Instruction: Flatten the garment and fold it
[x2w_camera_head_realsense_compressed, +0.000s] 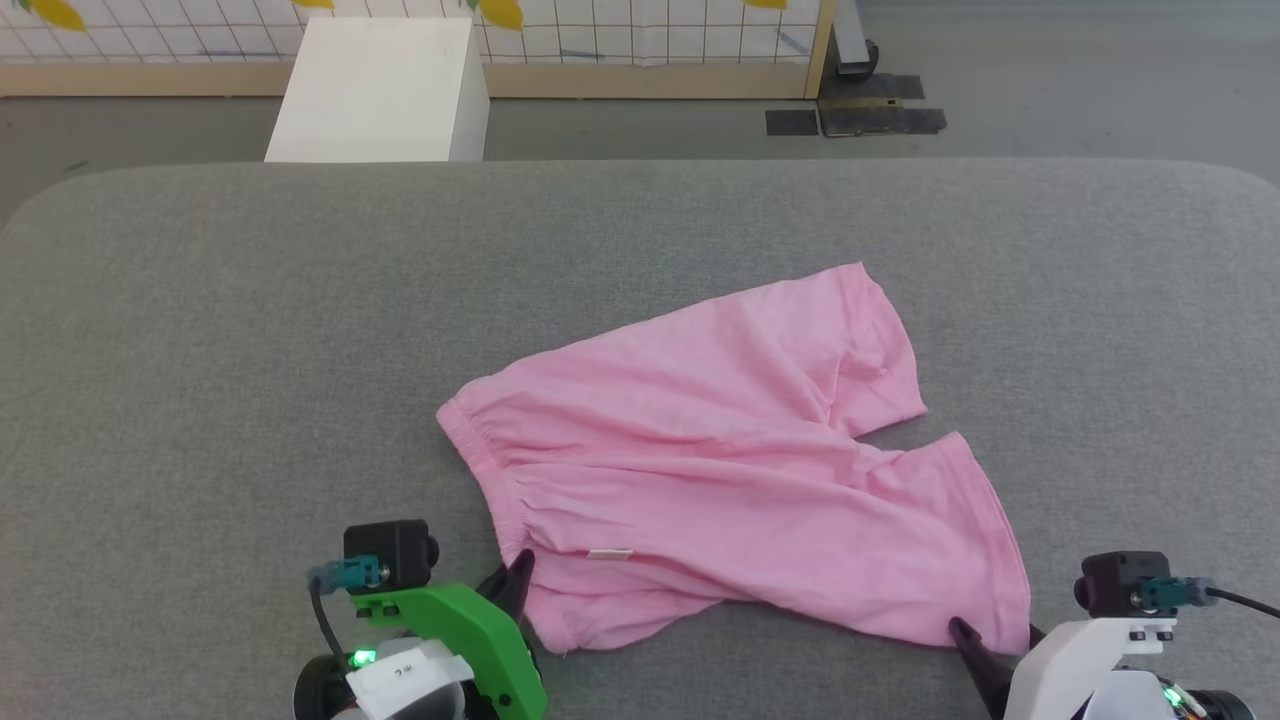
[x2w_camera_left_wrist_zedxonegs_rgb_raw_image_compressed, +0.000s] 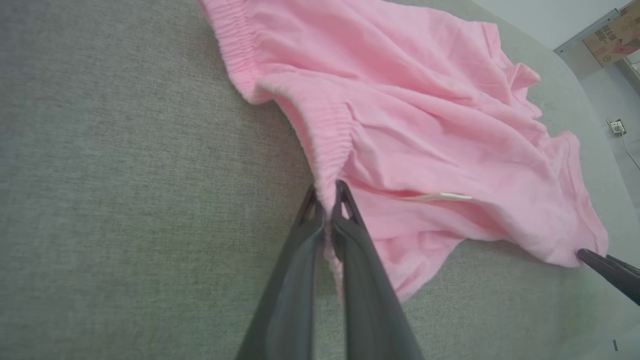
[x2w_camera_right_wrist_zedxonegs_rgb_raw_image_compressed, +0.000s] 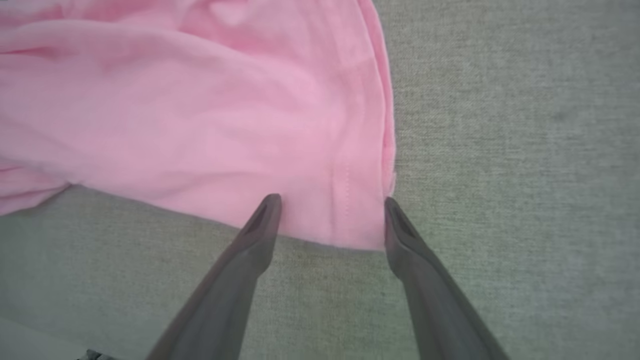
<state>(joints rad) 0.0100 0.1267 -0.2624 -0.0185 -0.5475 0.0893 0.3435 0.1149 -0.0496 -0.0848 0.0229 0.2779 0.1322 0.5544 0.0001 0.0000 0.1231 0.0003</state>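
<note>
The garment (x2w_camera_head_realsense_compressed: 720, 470), light pink shorts, lies wrinkled on the grey table with its gathered waistband (x2w_camera_head_realsense_compressed: 480, 450) toward the left and its two legs toward the right. My left gripper (x2w_camera_head_realsense_compressed: 518, 580) is shut on the near end of the waistband (x2w_camera_left_wrist_zedxonegs_rgb_raw_image_compressed: 320, 145); the left wrist view shows both fingers (x2w_camera_left_wrist_zedxonegs_rgb_raw_image_compressed: 350, 235) pinching the elastic edge. My right gripper (x2w_camera_head_realsense_compressed: 995, 640) stands open at the near leg's hem corner. In the right wrist view its fingers (x2w_camera_right_wrist_zedxonegs_rgb_raw_image_compressed: 262, 225) straddle that corner of the garment (x2w_camera_right_wrist_zedxonegs_rgb_raw_image_compressed: 200, 110) without closing. A small white label (x2w_camera_left_wrist_zedxonegs_rgb_raw_image_compressed: 440, 197) shows near the waistband.
The grey padded table (x2w_camera_head_realsense_compressed: 200, 350) spreads wide on all sides of the shorts. Beyond its far edge stand a white box (x2w_camera_head_realsense_compressed: 385, 90) on the floor and a gridded panel (x2w_camera_head_realsense_compressed: 640, 40). My right gripper's dark fingertip (x2w_camera_left_wrist_zedxonegs_rgb_raw_image_compressed: 607, 270) shows at the left wrist view's right edge.
</note>
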